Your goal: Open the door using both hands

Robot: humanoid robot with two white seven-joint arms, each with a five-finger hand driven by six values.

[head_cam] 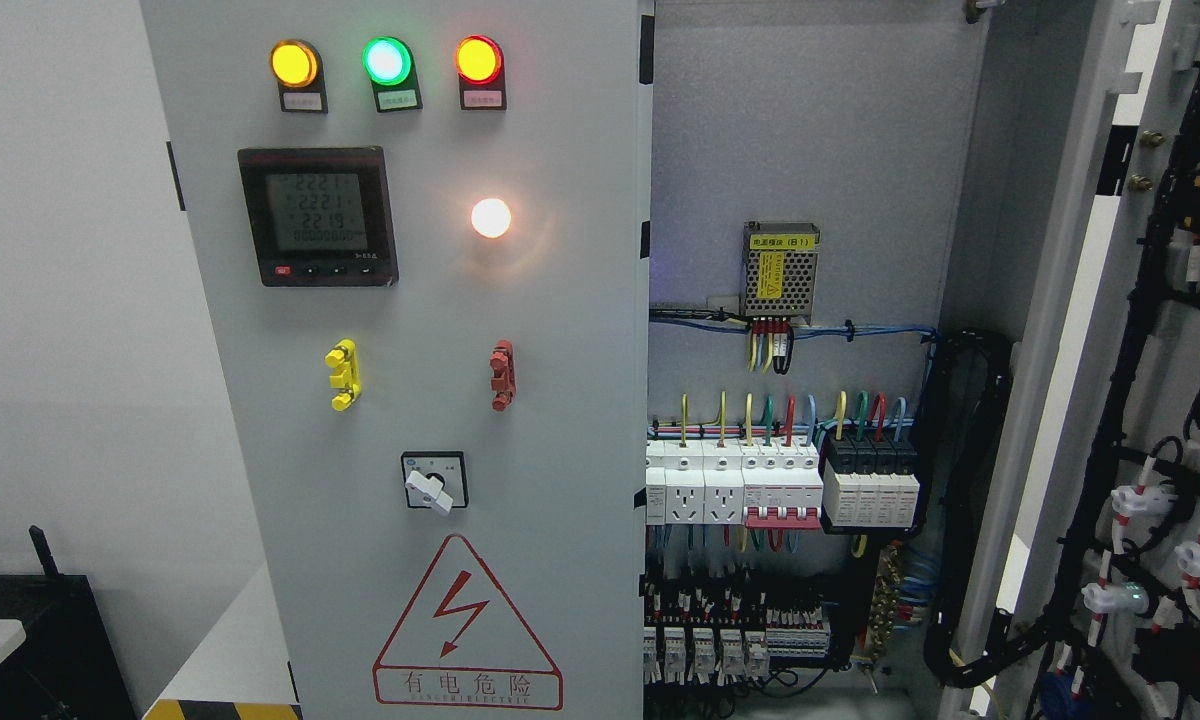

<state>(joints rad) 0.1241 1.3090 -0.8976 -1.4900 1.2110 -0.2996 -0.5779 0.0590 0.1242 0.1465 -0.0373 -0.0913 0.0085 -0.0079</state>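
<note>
Looking through the head view, the only view given, an electrical cabinet fills the frame, and neither robot hand shows anywhere, so the state of the fingers cannot be told. The left door (410,400) stands shut across the centre-left of the frame, its face square to the camera so its controls can be read: three pilot lamps (387,62) in amber, green and red along the top, a digital meter (317,216) below them, a glowing white lamp (491,218) to its right, a yellow handle (343,374) and a red handle (502,375) at mid-height, a rotary switch (434,481) lower down, and a red-outlined warning triangle (467,625) at the bottom. The right door (1150,400) is swung wide at the far right edge, its inner side carrying black cable bundles and white connectors, which is presumably why the wiring loops loosely across the hinge side. That leaves the cabinet interior (810,150) exposed right of centre, with a small power supply (780,268) mounted high on the back panel and a row of breakers (780,485) beneath it, fed by coloured wires. Judging by this, the right half of the task looks done while the left door remains to be opened.
</note>
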